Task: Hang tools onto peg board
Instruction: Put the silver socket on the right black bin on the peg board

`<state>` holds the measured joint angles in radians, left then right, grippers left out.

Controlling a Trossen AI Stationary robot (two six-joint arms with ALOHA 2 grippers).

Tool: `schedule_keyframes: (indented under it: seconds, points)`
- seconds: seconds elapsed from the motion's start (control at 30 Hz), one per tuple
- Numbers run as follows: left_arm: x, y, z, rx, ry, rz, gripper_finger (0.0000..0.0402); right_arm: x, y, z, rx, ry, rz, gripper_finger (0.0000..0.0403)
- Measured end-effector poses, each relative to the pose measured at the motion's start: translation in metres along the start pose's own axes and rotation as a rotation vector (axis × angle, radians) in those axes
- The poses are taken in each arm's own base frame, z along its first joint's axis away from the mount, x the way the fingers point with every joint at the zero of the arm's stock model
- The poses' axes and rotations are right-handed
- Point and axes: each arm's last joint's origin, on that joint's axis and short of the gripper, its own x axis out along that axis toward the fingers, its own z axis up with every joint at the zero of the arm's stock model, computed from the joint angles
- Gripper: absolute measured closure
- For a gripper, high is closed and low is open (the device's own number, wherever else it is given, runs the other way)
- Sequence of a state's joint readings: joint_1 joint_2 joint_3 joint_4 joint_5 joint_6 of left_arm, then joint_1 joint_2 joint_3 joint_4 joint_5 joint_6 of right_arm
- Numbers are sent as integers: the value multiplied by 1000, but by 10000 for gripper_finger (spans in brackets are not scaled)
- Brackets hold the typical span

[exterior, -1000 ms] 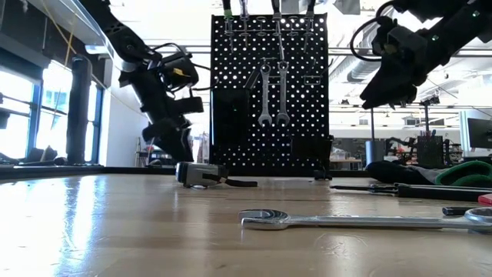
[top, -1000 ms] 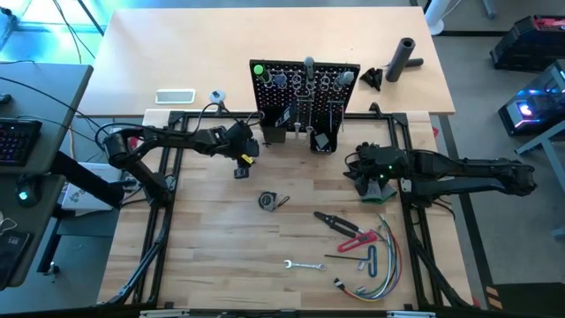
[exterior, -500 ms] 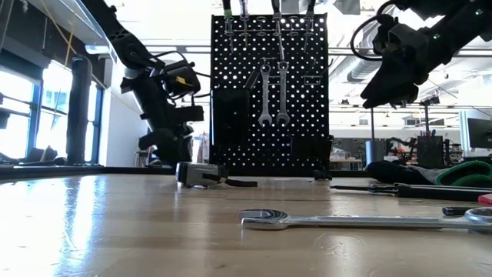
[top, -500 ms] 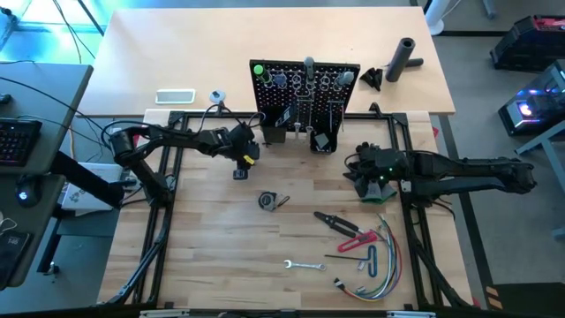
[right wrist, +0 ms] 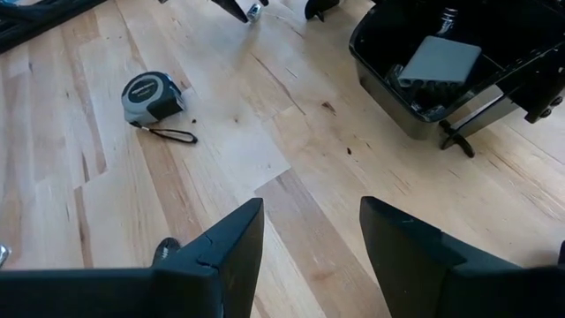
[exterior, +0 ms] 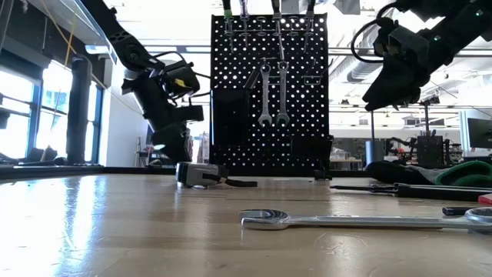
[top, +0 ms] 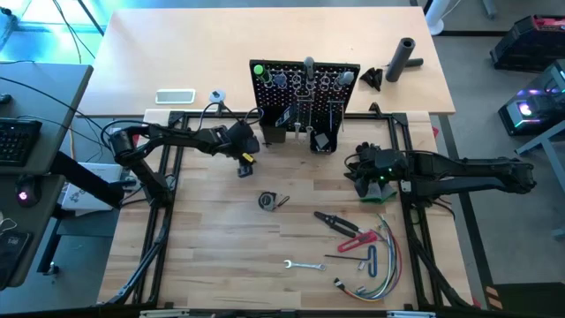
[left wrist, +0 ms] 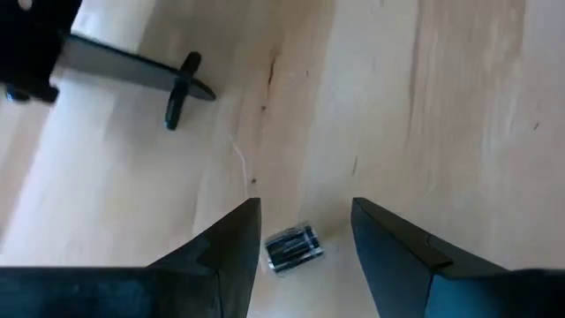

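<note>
The black peg board [top: 305, 88] stands upright at the table's far middle, with silver wrenches [exterior: 273, 92] and a green-handled screwdriver [top: 258, 70] hanging on it. A small black cylindrical piece [left wrist: 291, 247] lies on the wood left of the board's base. My left gripper [left wrist: 305, 212] is open and slants down over it, one finger on each side and apart from it. My right gripper [right wrist: 309, 221] is open and holds nothing; it hovers right of the board [top: 353, 174]. A tape measure [top: 267, 201], red-handled pliers [top: 346, 226], a wrench [top: 303, 264] and hex keys [top: 366, 261] lie flat on the table.
A black bin [right wrist: 424, 79] with a grey piece in it sits at the board's base. A bundle of coloured wires [top: 381, 269] lies near right. A phone [top: 175, 96] and a black cylinder [top: 404, 57] lie on the far table. Black frame rails [top: 163, 203] border the work area.
My left gripper has rolled about its own pointing line above the small black piece and has stayed in nearly the same place. Its fingers are spread as before.
</note>
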<state>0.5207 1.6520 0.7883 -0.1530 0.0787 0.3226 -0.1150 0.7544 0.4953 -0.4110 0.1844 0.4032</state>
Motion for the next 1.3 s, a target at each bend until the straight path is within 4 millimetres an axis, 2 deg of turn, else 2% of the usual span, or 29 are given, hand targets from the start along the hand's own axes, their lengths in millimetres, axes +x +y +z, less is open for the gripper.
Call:
schedule_keyframes:
  seconds: [0.2, 0.3, 0.4, 0.5, 0.73, 1.03, 1.13, 1.3]
  points:
    - [0, -5, 3, -129, -10, -2, 186, 0, 0, 0, -14, 0, -1, 217]
    - [0, -6, 5, -186, -20, 51, 164, 0, 0, 0, -18, 4, -3, 217]
    - [0, -4, 5, -239, -14, 137, 155, 0, -1, -1, -21, 14, -7, 217]
    - [0, -4, 5, -301, -17, 151, 154, 0, -1, -3, -24, 26, -13, 217]
    - [3, -9, -3, -402, 1, 153, 153, 0, -2, -4, -28, 42, -19, 217]
    - [6, -11, -16, -448, 27, 186, 157, 0, -2, -4, -46, 41, -19, 217]
    - [8, -14, -19, -445, 14, 183, 171, 0, -2, -4, -46, 39, -19, 217]
    - [9, -19, -17, -428, -12, 174, 217, 0, -2, -3, -44, 26, -25, 217]
